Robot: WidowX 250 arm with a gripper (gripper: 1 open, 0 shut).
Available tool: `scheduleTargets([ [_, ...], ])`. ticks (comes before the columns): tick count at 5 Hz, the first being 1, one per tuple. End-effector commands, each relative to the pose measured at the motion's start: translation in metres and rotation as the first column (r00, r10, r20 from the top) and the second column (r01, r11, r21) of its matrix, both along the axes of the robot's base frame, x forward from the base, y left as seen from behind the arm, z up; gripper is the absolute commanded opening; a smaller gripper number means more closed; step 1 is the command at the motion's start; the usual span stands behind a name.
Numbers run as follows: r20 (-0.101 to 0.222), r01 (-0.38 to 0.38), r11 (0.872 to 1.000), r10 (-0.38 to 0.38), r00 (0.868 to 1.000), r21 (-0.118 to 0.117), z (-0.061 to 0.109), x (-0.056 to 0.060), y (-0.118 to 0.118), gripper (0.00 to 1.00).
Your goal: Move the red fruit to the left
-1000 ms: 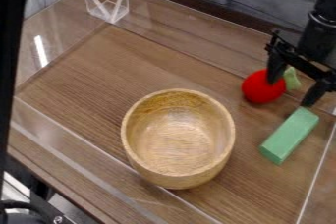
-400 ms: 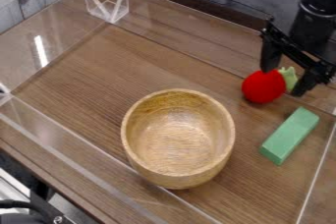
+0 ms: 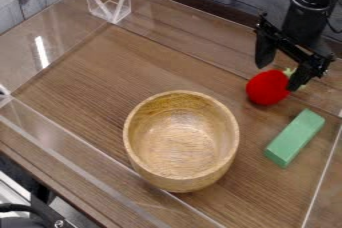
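The red fruit (image 3: pixel 267 88) is a small rounded bright red toy resting on the wooden tabletop at the right side, right of the wooden bowl (image 3: pixel 182 139). My gripper (image 3: pixel 291 68) hangs just above and slightly behind it, black fingers spread open, nothing between them. Its fingertips stand close over the fruit's top without gripping it. The arm rises out of the top edge of the view.
A light green rectangular block (image 3: pixel 295 137) lies just below the fruit near the right edge. Clear acrylic walls (image 3: pixel 80 34) ring the table, with a clear bracket (image 3: pixel 108 5) at the back left. Bare wood lies left of the bowl.
The gripper has risen and drifted left and back from beside the fruit, staying open. The fruit, bowl and block have not moved.
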State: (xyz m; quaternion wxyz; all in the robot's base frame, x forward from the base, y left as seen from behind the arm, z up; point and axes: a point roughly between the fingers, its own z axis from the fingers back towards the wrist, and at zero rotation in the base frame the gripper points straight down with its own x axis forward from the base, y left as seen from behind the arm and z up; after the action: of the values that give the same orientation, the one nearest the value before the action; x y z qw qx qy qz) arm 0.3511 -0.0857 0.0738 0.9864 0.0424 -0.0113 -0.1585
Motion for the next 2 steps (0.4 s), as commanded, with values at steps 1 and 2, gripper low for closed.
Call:
scheduleTargets([
  [1,0.082,-0.058,0.998,0.060,0.995,-0.031,0.022,-0.003,-0.009,1.00],
  [2,0.102,-0.133,0.990,0.136,0.985,-0.035,0.024,-0.011,-0.020,1.00],
])
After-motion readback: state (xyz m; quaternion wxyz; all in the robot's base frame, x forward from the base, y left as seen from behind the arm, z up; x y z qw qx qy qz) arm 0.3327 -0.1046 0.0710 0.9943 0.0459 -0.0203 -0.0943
